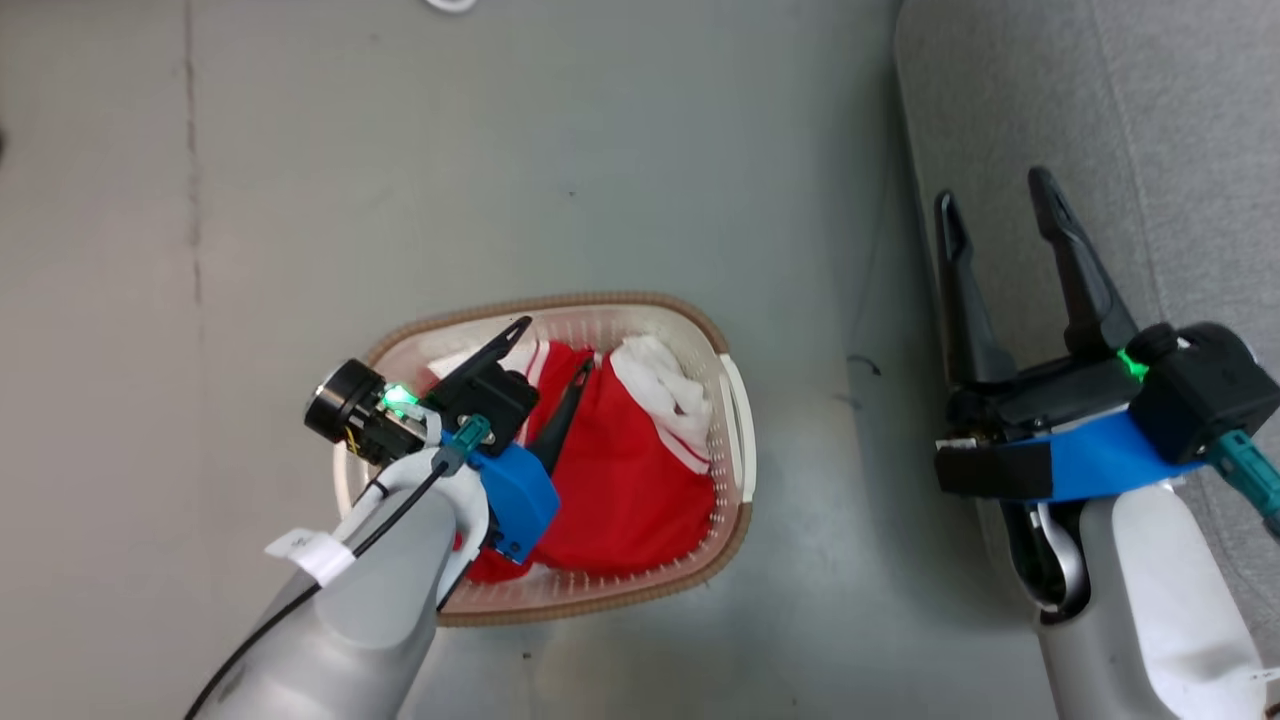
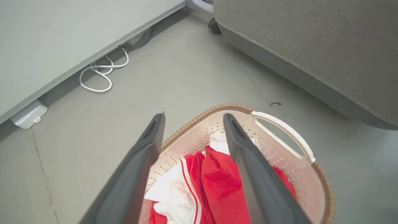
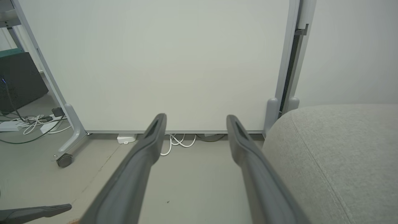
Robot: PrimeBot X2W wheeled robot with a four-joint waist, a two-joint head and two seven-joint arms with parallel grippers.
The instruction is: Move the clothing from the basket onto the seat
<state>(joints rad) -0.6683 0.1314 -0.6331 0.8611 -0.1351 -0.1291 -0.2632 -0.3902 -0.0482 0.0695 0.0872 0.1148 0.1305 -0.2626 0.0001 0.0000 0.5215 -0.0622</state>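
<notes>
The left claw (image 1: 555, 345) had its two dark fingers apart, and nothing was between them. It hung over the basket (image 1: 640, 325), slanting well forward toward its far rim. From the left wrist, one finger (image 2: 248, 161) lay across the red cloth, but I could not tell if it touched. The clothing was in the basket, bunched in a heap. It was bright red, with white stripes and white bits near the top end. The basket was oval and cream, with little holes in its sides, a brown rim and a white handle (image 2: 286, 130). It sat on the grey floor (image 1: 600, 150), near the seat (image 1: 1150, 120) but not touching it.

The right claw (image 1: 992, 190) also had its fingers apart and held nothing. It was well apart from the basket, up by the rounded edge of the seat. The seat was big, soft and light grey, and no clothing lay on the part we could see. Past the right claw stood a tall white board (image 3: 171, 62) on wheels, with a white cord (image 3: 177, 143) curled on the floor below it.
</notes>
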